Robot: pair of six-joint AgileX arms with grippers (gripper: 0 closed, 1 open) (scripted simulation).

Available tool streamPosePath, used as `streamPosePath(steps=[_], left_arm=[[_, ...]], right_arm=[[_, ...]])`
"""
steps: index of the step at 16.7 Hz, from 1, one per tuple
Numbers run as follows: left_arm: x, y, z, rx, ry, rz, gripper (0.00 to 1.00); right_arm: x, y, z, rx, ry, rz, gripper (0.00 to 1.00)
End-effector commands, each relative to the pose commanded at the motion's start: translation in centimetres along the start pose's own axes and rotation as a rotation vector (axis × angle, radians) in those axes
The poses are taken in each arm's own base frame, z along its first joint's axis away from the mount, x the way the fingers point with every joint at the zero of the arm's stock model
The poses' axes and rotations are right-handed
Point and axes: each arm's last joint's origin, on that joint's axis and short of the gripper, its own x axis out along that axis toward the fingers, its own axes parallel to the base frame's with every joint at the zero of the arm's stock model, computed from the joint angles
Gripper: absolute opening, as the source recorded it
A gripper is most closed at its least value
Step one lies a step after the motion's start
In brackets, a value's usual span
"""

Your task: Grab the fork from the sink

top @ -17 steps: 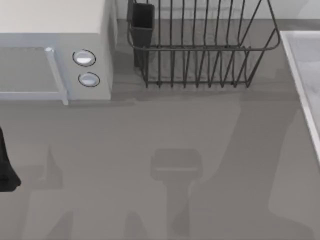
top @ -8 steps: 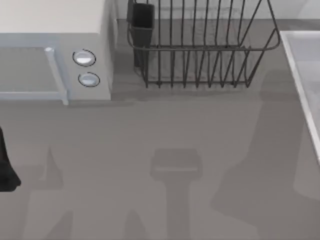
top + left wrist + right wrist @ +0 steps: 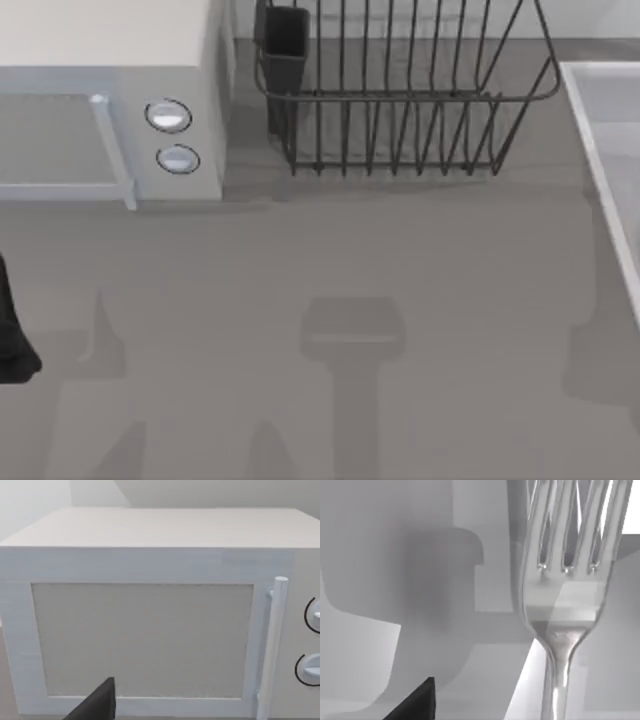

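The fork (image 3: 565,605) is shiny silver and very close in the right wrist view, its tines pointing away and its narrow handle running toward the camera. It lies over a pale grey surface crossed by broad shadows. A dark part of my right gripper (image 3: 417,702) shows beside the fork's handle, apart from it. In the top view the sink (image 3: 600,150) is a pale basin with a whitish rim along the table's right edge. My left arm (image 3: 10,340) is parked at the table's left edge, and its gripper (image 3: 97,705) faces the white box appliance.
A white box appliance with two round knobs (image 3: 170,135) stands at the back left. A dark wire dish rack (image 3: 400,90) with a black cup holder stands at the back middle. Bare grey tabletop (image 3: 350,260) spreads between them and the sink.
The large shadow on the table's right side has slid further right, toward the sink's rim. The left arm has not moved.
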Motion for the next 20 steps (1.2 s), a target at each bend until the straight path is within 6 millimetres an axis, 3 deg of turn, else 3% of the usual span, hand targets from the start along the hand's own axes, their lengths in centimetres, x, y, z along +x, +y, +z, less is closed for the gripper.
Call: streamPosePath(steps=[6,12,20], left_arm=[[0.0,0.0,0.0,0.0,0.0,0.0,1.0],[0.0,0.0,0.0,0.0,0.0,0.0,1.0],[0.0,0.0,0.0,0.0,0.0,0.0,1.0]], right_arm=[[4.1,0.7,-2.2,0.003,0.005,0.001,1.0],[4.5,0.7,-2.5,0.003,0.009,0.002,1.0],[4.5,0.7,-2.5,0.003,0.009,0.002,0.4]])
